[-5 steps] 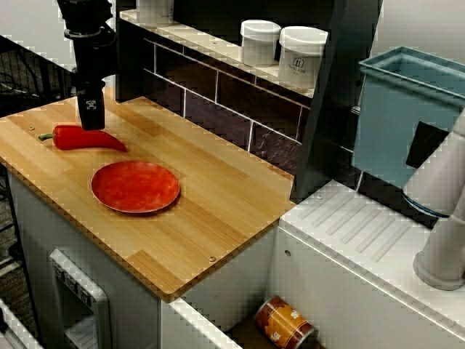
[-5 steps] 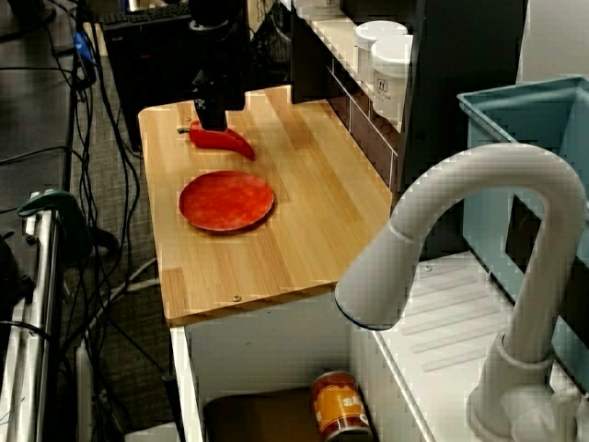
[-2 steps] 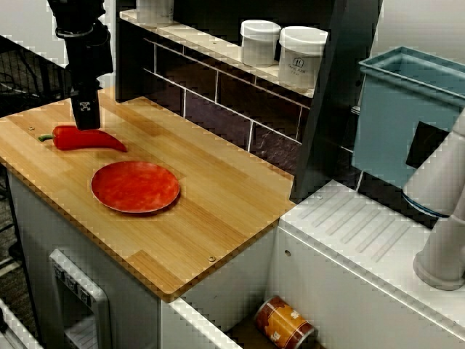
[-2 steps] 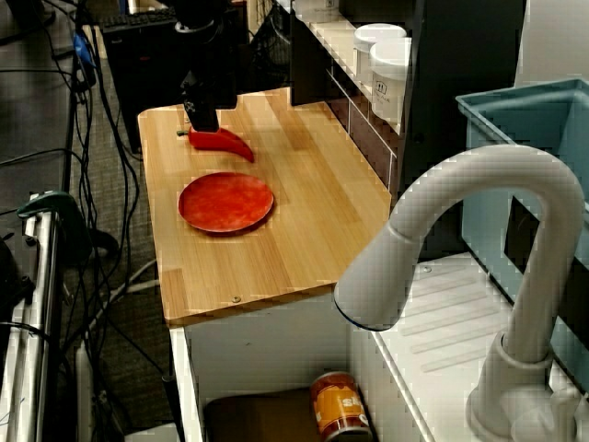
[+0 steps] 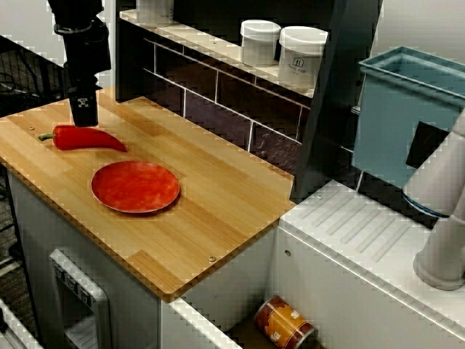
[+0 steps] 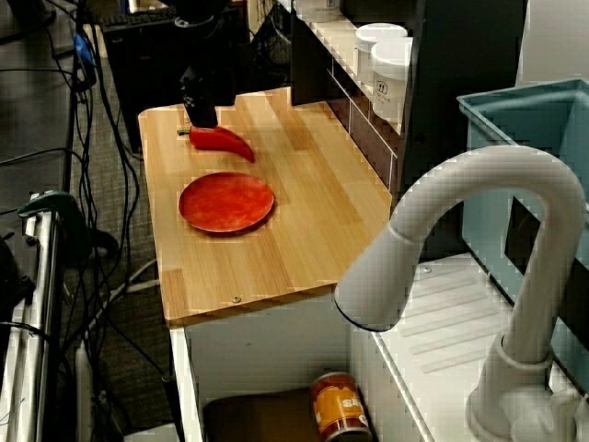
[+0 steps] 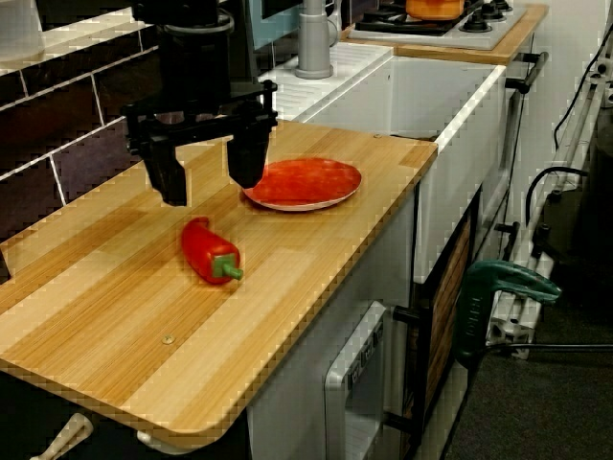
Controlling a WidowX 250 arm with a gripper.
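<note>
The black two-fingered claw (image 7: 209, 180) hangs spread wide and empty, close above the glossy red pepper (image 7: 208, 251). The pepper lies on the pale wooden table (image 7: 306, 287), near the round red plate (image 7: 305, 182) but apart from it. In my judgement the rounded, slick pepper is the risk: a finger landing off-centre could roll it toward the table's edge. The low view from the table's end shows the gap between the fingers. The high view hides that gap, yet shows the pepper's long curved tip.
</note>
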